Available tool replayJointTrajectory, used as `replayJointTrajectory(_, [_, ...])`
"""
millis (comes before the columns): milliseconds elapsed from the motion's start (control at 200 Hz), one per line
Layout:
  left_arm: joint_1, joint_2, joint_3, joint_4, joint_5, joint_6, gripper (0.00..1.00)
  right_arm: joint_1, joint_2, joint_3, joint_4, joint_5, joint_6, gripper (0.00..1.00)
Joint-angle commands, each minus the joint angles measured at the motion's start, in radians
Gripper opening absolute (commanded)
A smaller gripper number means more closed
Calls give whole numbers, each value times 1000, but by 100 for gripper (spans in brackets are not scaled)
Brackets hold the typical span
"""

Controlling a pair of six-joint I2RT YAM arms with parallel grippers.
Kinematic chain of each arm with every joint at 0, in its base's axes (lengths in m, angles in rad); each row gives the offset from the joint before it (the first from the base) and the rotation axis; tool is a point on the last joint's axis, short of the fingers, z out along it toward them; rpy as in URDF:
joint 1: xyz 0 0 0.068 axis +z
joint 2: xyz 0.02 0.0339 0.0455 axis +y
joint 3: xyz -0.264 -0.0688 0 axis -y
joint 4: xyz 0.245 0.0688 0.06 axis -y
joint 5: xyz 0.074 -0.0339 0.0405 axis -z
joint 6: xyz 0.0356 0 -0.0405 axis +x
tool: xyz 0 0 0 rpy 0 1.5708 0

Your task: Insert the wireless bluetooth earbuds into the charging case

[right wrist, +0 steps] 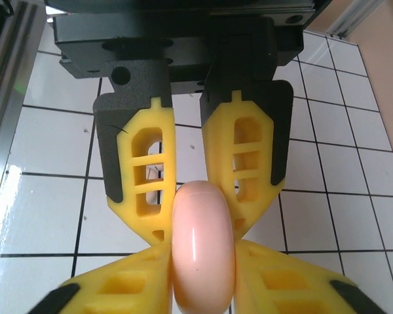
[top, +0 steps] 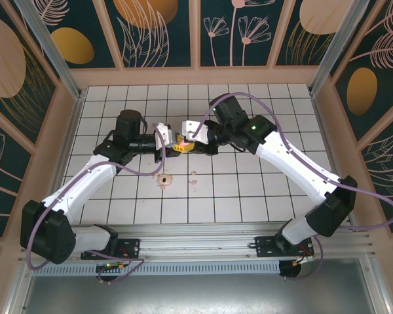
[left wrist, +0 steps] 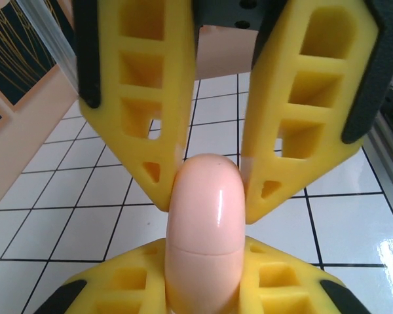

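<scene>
I have the case (top: pixel 181 140) aloft, left pincer (top: pixel 176 144) clamped on one end and right pincer (top: pixel 187 142) letting go of the other. Earbuds (top: pixel 194 178) lie on the bench (top: pixel 249 196), at 6 o'clock from it. I judge the case light, rigid, glossy and probably slippery; grip its broad faces, clear of the seam.

Tiled table (top: pixel 249 193) open around earbuds (top: pixel 193 175); pink disc (top: pixel 165 178) near on left (side walls (top: pixel 60 144) well apart).

Overhead looks down; wrist views (very close) share the case (left wrist: pixel 203 229).
</scene>
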Motion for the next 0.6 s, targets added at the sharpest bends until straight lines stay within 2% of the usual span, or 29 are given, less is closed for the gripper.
replayJointTrajectory(0, [-5,-13,-33,42,60,-34,16,-36,-68,-47,108,-45,41,32])
replayJointTrajectory(365, [-5,-45,-76,97,88,-113,15,-148,-117,-155,325,-192,167,38])
replayJointTrajectory(500, [-5,-58,-122,238,104,-233,14,-161,-123,-169,342,-235,196,40])
replayJointTrajectory(596, [-5,-55,-154,335,89,-316,13,-182,-154,-201,397,-265,285,41])
